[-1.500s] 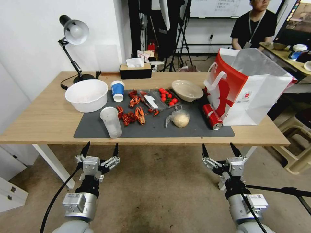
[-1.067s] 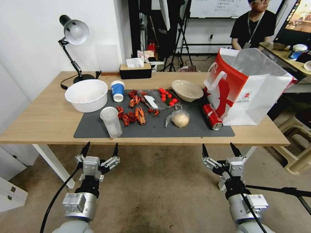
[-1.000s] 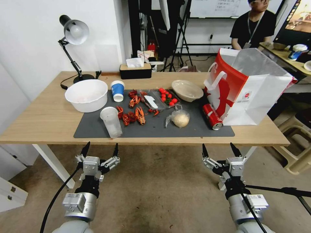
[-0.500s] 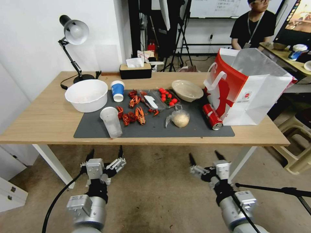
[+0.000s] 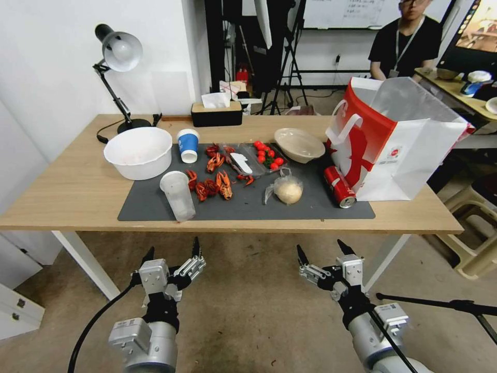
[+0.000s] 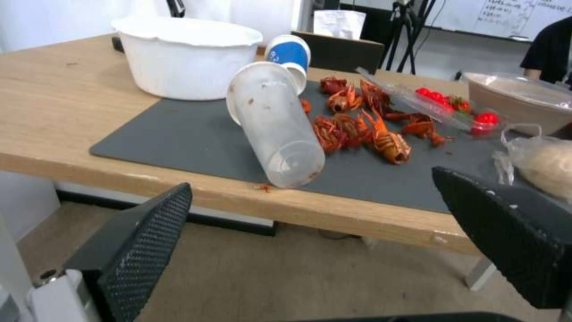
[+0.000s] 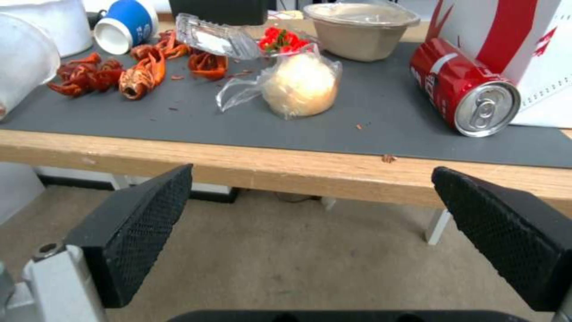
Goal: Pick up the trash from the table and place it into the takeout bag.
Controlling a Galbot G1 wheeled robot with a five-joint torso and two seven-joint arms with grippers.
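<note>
Head view: the table carries a dark grey mat on which the trash lies spread out. The left gripper hangs below the table's near edge, over the floor, with its fingers spread wide and nothing between them. The right gripper hangs at the same level, to the right, likewise spread wide and empty.

On the mat, from left to right: a clear plastic cup lying on its side near the front edge; a blue-and-white paper cup lying on its side behind it; crayfish shells scattered between the cups and a clear plastic tray; small red tomatoes on that tray; a bun in a clear bag; a beige bowl at the mat's back edge; and a red soda can on its side, touching the foot of the takeout bag. The takeout bag stands upright and open at the right end of the table, red front toward the mat. A large white bowl sits on the mat's left back corner. A desk lamp and a tissue box stand at the table's far side.

Left wrist view: the plastic cup lies ahead of the spread fingers, its base at the mat's front edge.

Right wrist view: the bun and the can lie ahead of the spread fingers.
</note>
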